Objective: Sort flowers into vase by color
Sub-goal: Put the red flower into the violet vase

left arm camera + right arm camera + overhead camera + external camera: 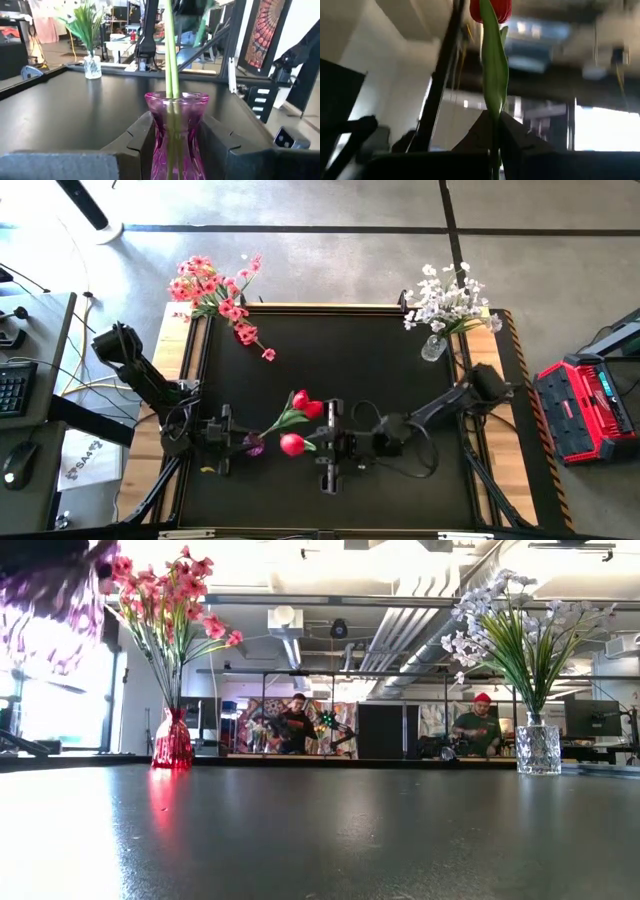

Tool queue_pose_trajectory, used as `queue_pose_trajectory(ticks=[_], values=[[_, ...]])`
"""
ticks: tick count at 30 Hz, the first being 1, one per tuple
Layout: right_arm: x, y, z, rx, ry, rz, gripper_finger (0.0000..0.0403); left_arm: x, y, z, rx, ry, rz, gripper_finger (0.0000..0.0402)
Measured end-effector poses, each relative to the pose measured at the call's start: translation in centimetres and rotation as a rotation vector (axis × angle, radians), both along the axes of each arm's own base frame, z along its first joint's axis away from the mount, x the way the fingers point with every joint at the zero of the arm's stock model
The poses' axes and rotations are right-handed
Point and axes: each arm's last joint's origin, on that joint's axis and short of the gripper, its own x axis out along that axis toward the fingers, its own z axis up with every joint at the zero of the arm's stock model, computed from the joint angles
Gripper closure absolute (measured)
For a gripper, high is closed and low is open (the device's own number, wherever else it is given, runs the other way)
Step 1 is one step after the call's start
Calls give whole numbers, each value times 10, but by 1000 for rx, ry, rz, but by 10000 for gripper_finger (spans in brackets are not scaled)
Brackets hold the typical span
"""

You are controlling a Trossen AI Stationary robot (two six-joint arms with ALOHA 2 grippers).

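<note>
A purple glass vase (175, 130) with two green stems (171, 55) in it sits between the fingers of my left gripper (175, 145), near the table's front left (255, 445). Two red tulip buds (307, 405) lean out of it. My right gripper (314, 445) is shut on a third red tulip (292, 444), right beside the vase. A red vase with pink flowers (215, 290) stands at the far left corner. At the far right corner stands a clear vase with white flowers (445, 305). My left gripper pinches the purple vase's body below its neck (159, 137) between its two fingers, which come at it level. The vase stands upright in the hold and is lifted clear of the table (50, 600). My right gripper pinches the tulip's stem and leaf (495, 112) between its two shut fingers, coming from the table's right and slanting upward. The red bud (490, 9) stands above the fingers, and the tulip is lifted clear of the table.
The black table (340, 360) has a raised black rim. A red toolbox (585, 410) sits on the floor to the right, and a desk with a keyboard (15, 385) stands to the left. Two people (295, 720) sit in the room beyond the far edge.
</note>
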Motion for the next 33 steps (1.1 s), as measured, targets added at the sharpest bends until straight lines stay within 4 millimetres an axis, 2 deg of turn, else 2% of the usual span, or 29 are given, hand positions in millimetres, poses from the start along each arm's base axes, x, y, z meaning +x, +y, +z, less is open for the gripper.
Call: queue_pose_trajectory(ticks=[3, 9, 14, 17, 21, 28, 33], values=[[7, -14, -6, -78, -129, -1, 402, 8, -2, 9, -22, -19, 25, 296], [17, -44, -14, -146, -299, 36, 402, 27, 11, 17, -6, -33, 247, 296], [38, -60, -6, -135, -353, 112, 403, 48, 23, 17, 17, -22, 243, 296], [50, -64, -2, -147, -368, 127, 403, 59, 26, 18, 19, -21, 224, 296], [56, -62, 0, -148, -335, 135, 403, 63, 22, 27, 50, -33, 194, 296], [54, -56, 1, -143, -341, 81, 403, 54, 3, 42, 113, -54, 139, 296], [54, -55, 2, -42, -300, 70, 403, 52, -3, 50, 144, -60, 151, 296]])
